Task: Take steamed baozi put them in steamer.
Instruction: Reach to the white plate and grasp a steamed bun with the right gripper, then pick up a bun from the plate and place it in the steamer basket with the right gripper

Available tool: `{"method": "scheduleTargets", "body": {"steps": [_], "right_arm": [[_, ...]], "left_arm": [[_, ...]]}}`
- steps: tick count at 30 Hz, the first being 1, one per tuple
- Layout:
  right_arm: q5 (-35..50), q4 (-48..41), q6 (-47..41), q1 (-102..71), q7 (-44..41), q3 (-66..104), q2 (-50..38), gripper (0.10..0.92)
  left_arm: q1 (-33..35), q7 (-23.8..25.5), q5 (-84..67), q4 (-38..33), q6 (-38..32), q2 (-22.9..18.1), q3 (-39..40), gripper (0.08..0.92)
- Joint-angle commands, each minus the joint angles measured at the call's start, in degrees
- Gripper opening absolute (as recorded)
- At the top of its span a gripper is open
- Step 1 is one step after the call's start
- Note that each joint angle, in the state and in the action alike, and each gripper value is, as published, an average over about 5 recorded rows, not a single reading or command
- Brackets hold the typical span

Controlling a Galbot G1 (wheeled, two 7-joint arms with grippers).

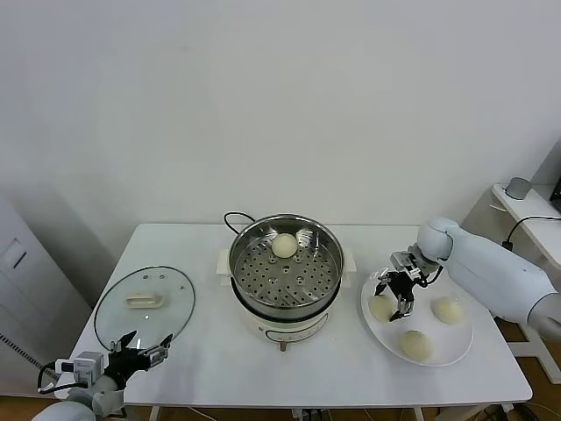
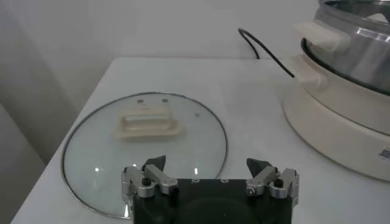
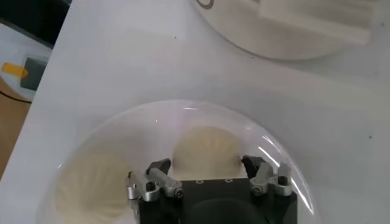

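Steel steamer (image 1: 286, 272) is sitting mid-frame on the desk (image 1: 210, 351), one baozi (image 1: 284, 246) already on its tray. At right, my right gripper (image 1: 396, 296) is closing around a plate baozi (image 1: 381, 307).

Lower centre, my left gripper (image 2: 210, 172) is idling wide open over the glass lid (image 2: 146, 146).

Lower centre, my right gripper (image 3: 210, 172) is straddling the bun (image 3: 206, 152) on the plate (image 3: 122, 131).
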Motion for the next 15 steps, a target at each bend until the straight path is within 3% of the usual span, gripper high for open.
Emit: {"method": "scheduleTargets", "body": {"steps": [1, 9, 15], "right_arm": [[-1.22, -0.42, 0.10, -1.32, -0.01, 1.79, 0.14, 0.560], [-0.53, 1.05, 0.16, 0.87, -1.21, 0.66, -1.17, 0.478], [6.83, 4.58, -1.85, 11.84, -3.60, -8.37, -4.69, 0.475]], "left_arm": [[-0.02, 0.00, 0.01, 0.00, 0.04, 0.00, 0.03, 0.823], [-0.04, -0.08, 0.14, -0.06, 0.20, -0.31, 0.11, 0.823], [-0.06, -0.18, 0.21, -0.13, 0.32, -0.28, -0.05, 0.823]]}}
